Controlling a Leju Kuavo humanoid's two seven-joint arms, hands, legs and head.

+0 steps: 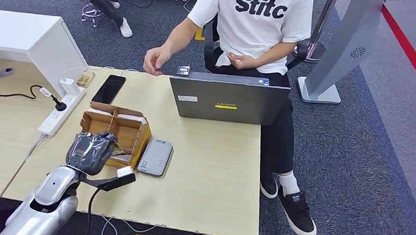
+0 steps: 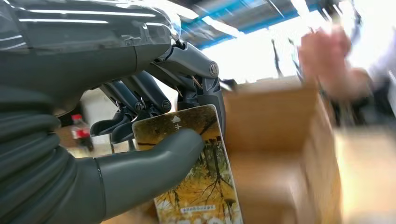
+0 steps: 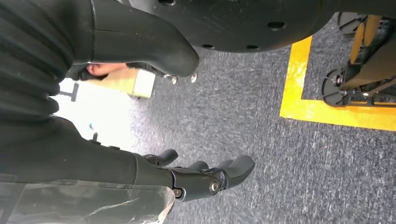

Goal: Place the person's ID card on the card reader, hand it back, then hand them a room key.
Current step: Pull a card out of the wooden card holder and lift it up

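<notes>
A: Left wrist view, quick: what's the left hand [image 2: 154,126] doing?
B: Thumb pressed on the face of a room key card [image 2: 201,186], yellow tree print, dark fingers [image 2: 205,88] curled behind it. Pinching it, right by the cardboard box [image 2: 280,130].
A: Head view?
B: Left hand [image 1: 90,151] sits at the box's [image 1: 115,129] 7 o'clock corner on the wooden table [image 1: 213,172]. Grey card reader [image 1: 155,156] lies flat just beside the box at its 3 o'clock. ID card: can't tell where it is.
A: Person?
B: Seated at 12 o'clock behind a Lenovo laptop [image 1: 228,101], one hand [image 1: 156,60] over the table's far edge, near a black phone [image 1: 109,89]. Power strip [image 1: 61,110] at the box's 9 o'clock.
A: Right hand?
B: Right wrist view: right hand [image 3: 205,175] hangs over grey carpet [image 3: 243,107], fingers loosely curled but apart, nothing in them.
</notes>
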